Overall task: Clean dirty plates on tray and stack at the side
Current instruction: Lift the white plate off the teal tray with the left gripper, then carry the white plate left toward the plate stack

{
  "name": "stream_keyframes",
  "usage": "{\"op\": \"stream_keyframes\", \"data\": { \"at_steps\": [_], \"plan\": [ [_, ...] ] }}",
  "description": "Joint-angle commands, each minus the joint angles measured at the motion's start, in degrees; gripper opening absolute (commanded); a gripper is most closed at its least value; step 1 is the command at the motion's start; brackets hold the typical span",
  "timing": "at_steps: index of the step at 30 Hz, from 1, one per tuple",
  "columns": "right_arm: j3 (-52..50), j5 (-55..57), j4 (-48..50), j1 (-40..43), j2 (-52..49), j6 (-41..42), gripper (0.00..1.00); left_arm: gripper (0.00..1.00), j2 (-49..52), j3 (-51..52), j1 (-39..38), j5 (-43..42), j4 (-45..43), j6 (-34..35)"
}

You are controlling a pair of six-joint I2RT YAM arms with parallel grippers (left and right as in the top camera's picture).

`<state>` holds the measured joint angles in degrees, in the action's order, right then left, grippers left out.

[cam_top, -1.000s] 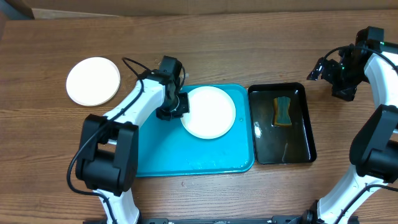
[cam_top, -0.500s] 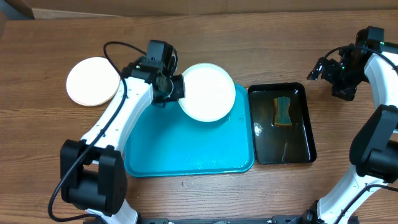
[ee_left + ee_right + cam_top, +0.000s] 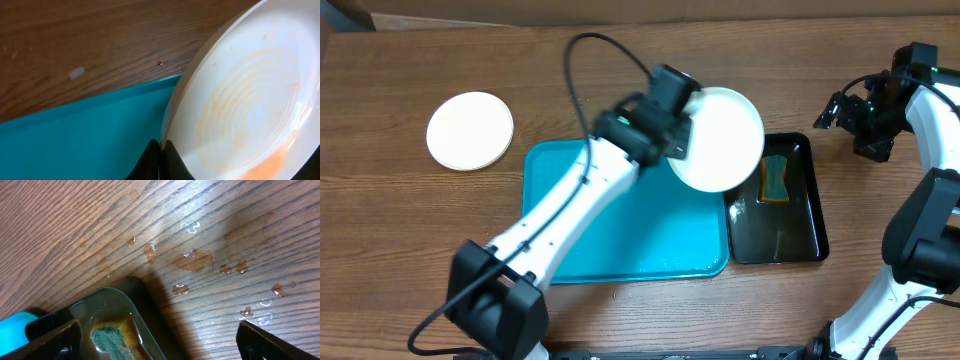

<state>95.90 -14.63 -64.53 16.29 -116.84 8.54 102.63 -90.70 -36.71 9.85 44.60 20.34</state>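
Plate (image 3: 720, 135), plain white, tilted, raised above the far right corner of the tray (image 3: 620, 230), its rim clenched in the left end effector (image 3: 677, 138). Face shows faint orange rings and an orange-red smear. Second white plate (image 3: 470, 130) lies on the tabletop (image 3: 720, 50), left of the tray. Right end effector (image 3: 847, 112) spread wide, grasping nothing.

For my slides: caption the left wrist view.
Left claw pinches the rim of an orange-smeared white plate over the turquoise tray and wooden table.
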Motion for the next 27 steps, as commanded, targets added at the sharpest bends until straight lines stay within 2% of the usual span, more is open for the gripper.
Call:
{"op": "stream_keyframes", "data": {
  "at_steps": [1,10,14,22,27],
  "plan": [
    [1.25,0.00,0.22,-0.15,1.77,-0.22,1.00,0.04,-1.86,-1.40,-5.44,13.68,-1.44,-1.79],
    [1.25,0.00,0.22,-0.15,1.77,-0.22,1.00,0.04,-1.81,-1.38,-18.91,37.68,-5.55,-10.80],
    [1.25,0.00,0.22,-0.15,1.77,-0.22,1.00,0.04,-1.81,-1.38,-23.04,46.51,-9.14,-18.12],
    [1.25,0.00,0.22,-0.15,1.77,-0.22,1.00,0.04,-1.81,-1.38,-27.82,50.80,-17.94,-33.92],
    [1.25,0.00,0.22,-0.15,1.77,-0.22,1.00,0.04,-1.81,-1.38,-28.59,50.80,-21.99,-38.42]
  ]
}}
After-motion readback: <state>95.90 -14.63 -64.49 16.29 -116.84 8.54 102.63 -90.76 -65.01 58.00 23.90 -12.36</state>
